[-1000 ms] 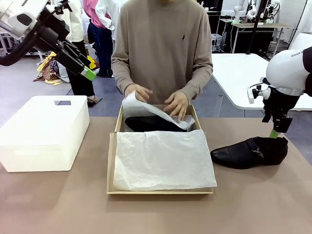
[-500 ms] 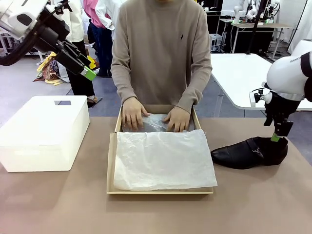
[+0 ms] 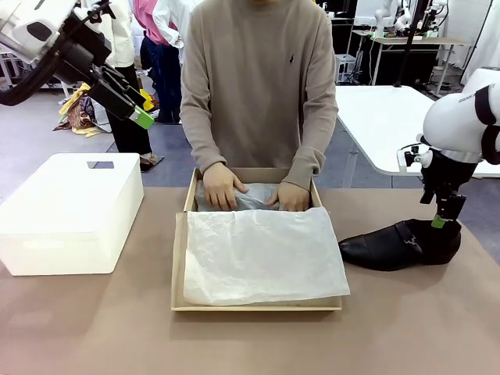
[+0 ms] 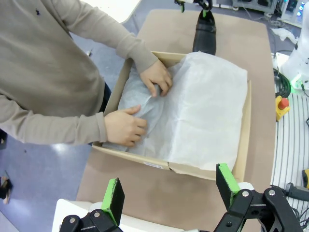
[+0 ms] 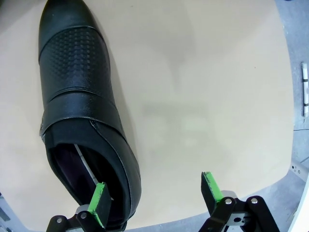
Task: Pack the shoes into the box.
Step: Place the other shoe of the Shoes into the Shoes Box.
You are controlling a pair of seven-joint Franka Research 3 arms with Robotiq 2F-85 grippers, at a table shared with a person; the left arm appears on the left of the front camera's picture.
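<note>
One black shoe (image 3: 391, 246) stood on its sole on the brown table (image 3: 94, 328), just to the right of the box (image 3: 178, 266) and outside it. The right gripper (image 3: 440, 223) hung just above the shoe's heel. From the wrist camera, the right gripper (image 5: 155, 191) had its jaws wide open and held nothing. One green pad was over the heel of the shoe (image 5: 82, 106) and the other was over bare table. I could not tell if the pad touched the shoe.

The box sat in the middle of the table with white paper (image 3: 262, 254) spread over its near part. The person pressed one hand (image 3: 223, 187) and the other hand (image 3: 291, 197) down on the paper at the far end. The paper looked grey and dark there, so maybe a shoe lay under it, but that was hard to see.

The left gripper (image 3: 143, 117) was high up, away from the table, wide open and empty. A white bin (image 3: 70, 211) stood to the left of the box.
</note>
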